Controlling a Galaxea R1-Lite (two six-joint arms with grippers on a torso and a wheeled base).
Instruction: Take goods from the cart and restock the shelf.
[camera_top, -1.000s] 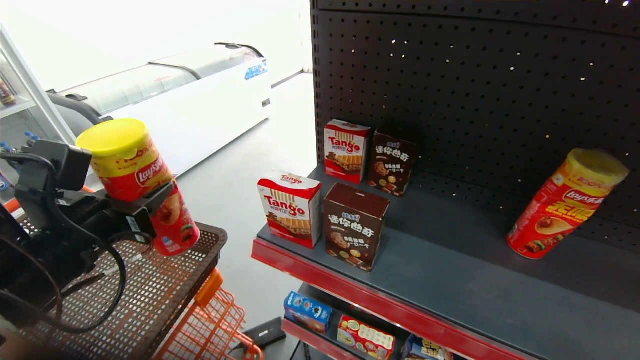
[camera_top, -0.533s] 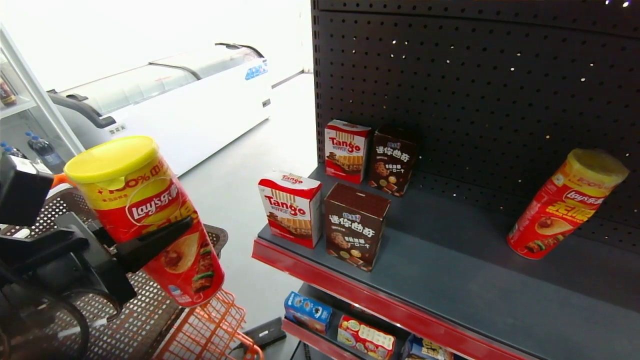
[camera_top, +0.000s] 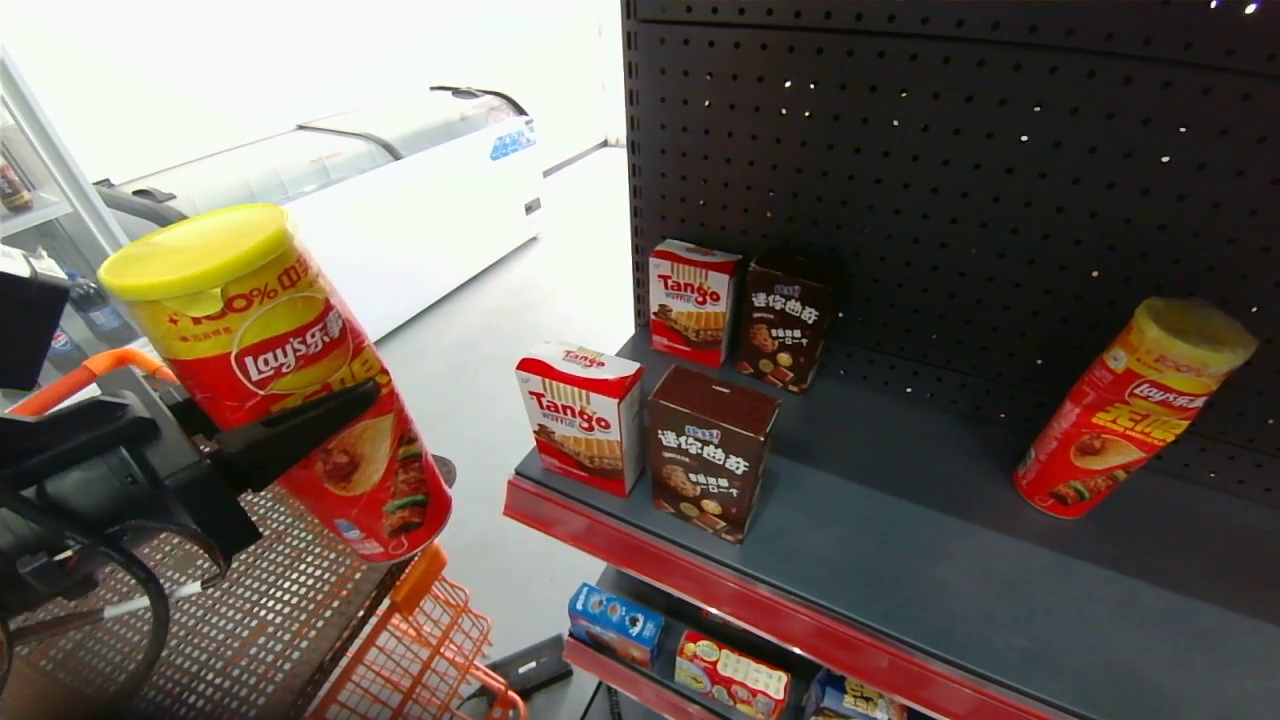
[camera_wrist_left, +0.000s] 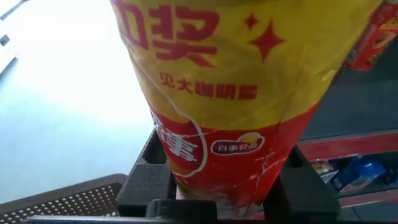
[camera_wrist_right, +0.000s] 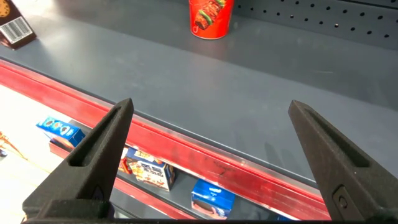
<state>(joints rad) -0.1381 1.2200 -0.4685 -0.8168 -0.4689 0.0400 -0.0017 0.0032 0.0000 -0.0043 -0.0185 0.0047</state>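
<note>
— Over the cart (camera_top: 300, 620), left side: what's the left tool (camera_top: 300, 425) got?
— Pinching the chips can (camera_top: 250, 330) round its middle; black fingers (camera_wrist_left: 146, 190) pressed on either side; yellow lid up, can tilted with the lid end leaning left; held in the air above the cart's mesh basket, well apart from the shelf (camera_top: 900, 540).
— Right tool (camera_wrist_right: 211, 112)?
— Spread wide, nothing between the fingers; hangs above the shelf's near red edge, grey board under it.
— Stock on the shelf?
— Second can (camera_top: 1130, 405) far right, standing in front of the pegboard (camera_top: 900, 180); two wafer boxes (camera_top: 580, 415) and two brown boxes (camera_top: 710, 450) upright at the left end, one pair near, one pair far; small packets (camera_top: 730, 675) on the level below.
</note>
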